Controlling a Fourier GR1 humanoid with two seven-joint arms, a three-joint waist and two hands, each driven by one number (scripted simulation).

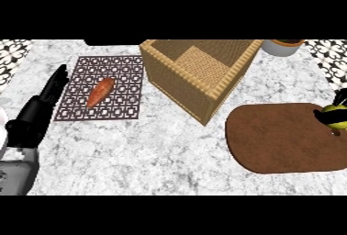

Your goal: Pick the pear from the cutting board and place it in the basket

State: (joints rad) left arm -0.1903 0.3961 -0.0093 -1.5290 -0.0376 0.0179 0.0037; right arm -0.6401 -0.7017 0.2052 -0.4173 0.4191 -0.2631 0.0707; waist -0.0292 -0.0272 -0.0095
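The left hand (39, 108) rests at the view's left, fingers straight. The right hand (327, 118) has its fingers curled around the pear (333, 109) at the cutting board's (278, 142) right edge. Much of that grasp is out of view, so the pear might slip mid-carry or clip the basket's (203, 98) tall near corner.

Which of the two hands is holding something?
The right hand, at the view's right edge over the cutting board: it curls round the yellow-green pear. The left hand, beside the patterned mat, is straight-fingered and empty.
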